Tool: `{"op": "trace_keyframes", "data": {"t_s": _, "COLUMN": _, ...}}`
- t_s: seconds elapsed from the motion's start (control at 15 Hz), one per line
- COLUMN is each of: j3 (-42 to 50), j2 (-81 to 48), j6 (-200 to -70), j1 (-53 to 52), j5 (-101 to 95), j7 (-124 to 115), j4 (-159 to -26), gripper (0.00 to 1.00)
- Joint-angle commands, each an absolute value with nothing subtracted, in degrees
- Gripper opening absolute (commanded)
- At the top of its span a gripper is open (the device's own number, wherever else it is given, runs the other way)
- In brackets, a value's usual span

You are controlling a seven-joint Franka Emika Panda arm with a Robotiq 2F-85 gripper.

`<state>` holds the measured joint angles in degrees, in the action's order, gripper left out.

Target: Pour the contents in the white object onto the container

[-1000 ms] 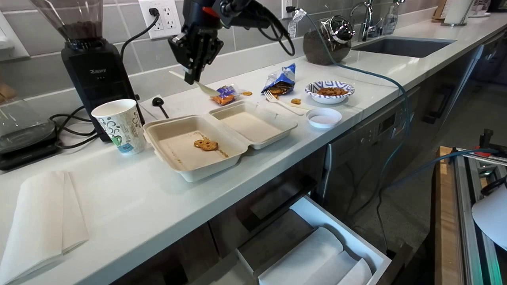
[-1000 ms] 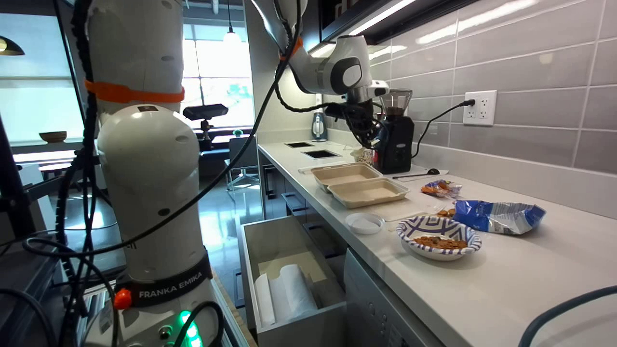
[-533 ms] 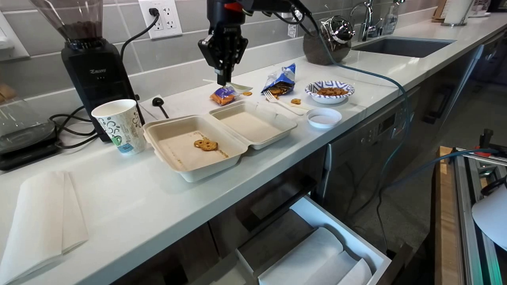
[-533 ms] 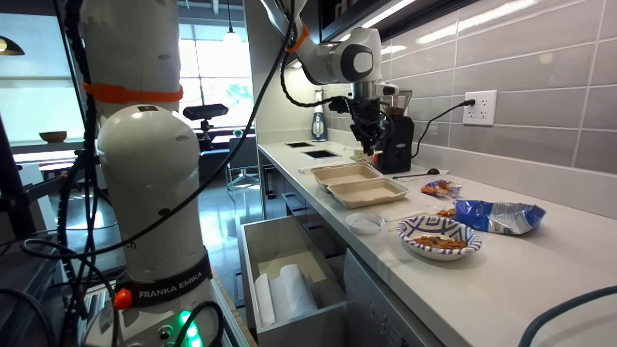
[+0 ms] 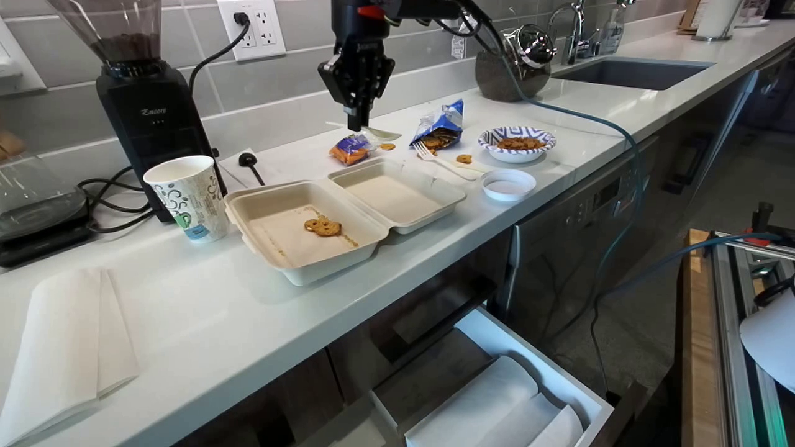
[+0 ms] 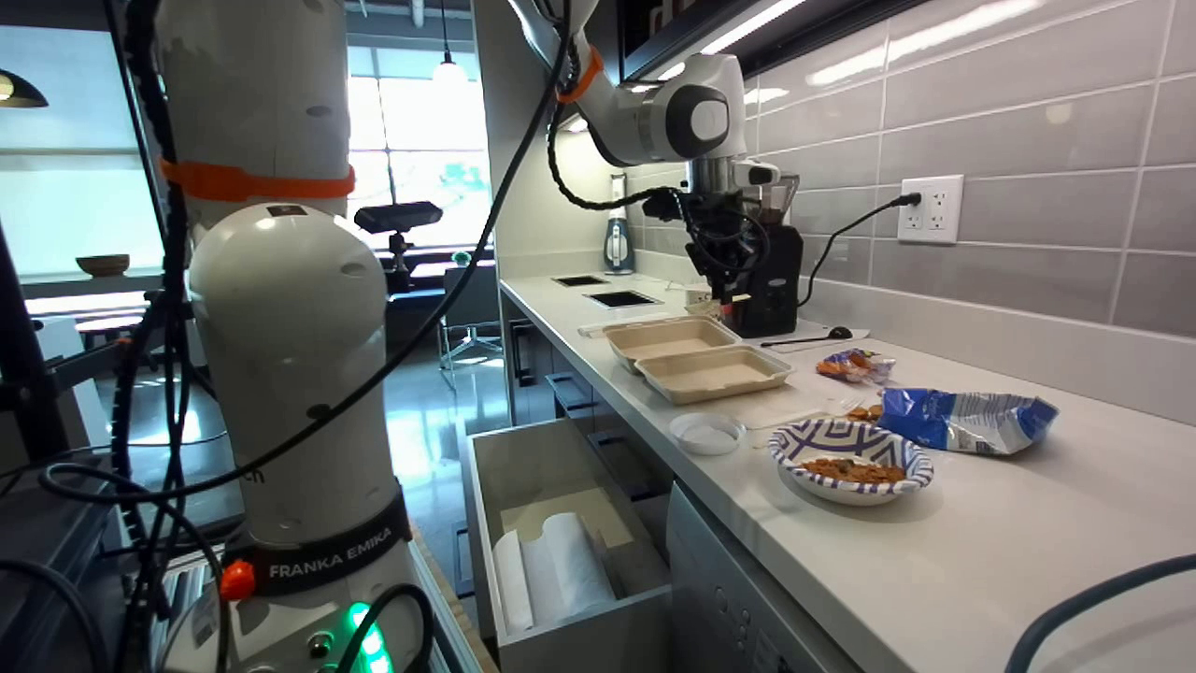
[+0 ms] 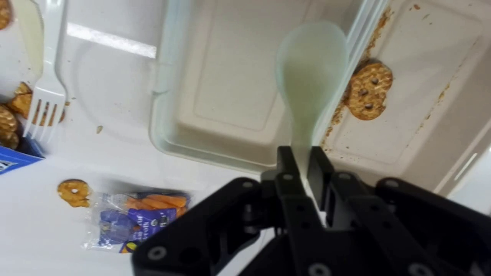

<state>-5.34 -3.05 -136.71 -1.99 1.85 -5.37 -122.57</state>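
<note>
robot arm [image 6: 635, 121] arches over the counter [image 5: 205, 323], wrist [image 6: 715, 173] points nearly straight down, end effector [image 7: 303, 157] pinches a pale spoon [image 7: 312, 57] by its handle, clamshell container [image 5: 354, 211] lies open near the counter's front edge

"Encore" stands in pale script on the black coffee grinder [image 5: 151, 124], toward ten o'clock in an exterior view. Toward eight o'clock in an exterior view, a black band [image 6: 329, 554] at the foot of the white arm [image 6: 290, 374] reads "FRANKA EMIKA" — the letters "ch" show on the arm above. The purple-labelled bag [image 7: 147, 222], eight o'clock in the wrist view, carries lettering — too blurred to read.
</note>
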Motion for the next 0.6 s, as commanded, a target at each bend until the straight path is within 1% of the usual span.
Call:
{"op": "trace_keyframes", "data": {"t_s": 0.0, "j3": -2.12, "j2": -2.59, "j6": -138.43, "j1": -1.15, "j5": -3.51, "j7": -10.53, "j4": -123.84, "gripper": 0.04}}
{"op": "trace_keyframes", "data": {"t_s": 0.53, "j3": 2.36, "j2": -2.65, "j6": -140.59, "j1": 1.66, "j5": -5.04, "j7": -9.29, "j4": -126.86, "gripper": 0.04}}
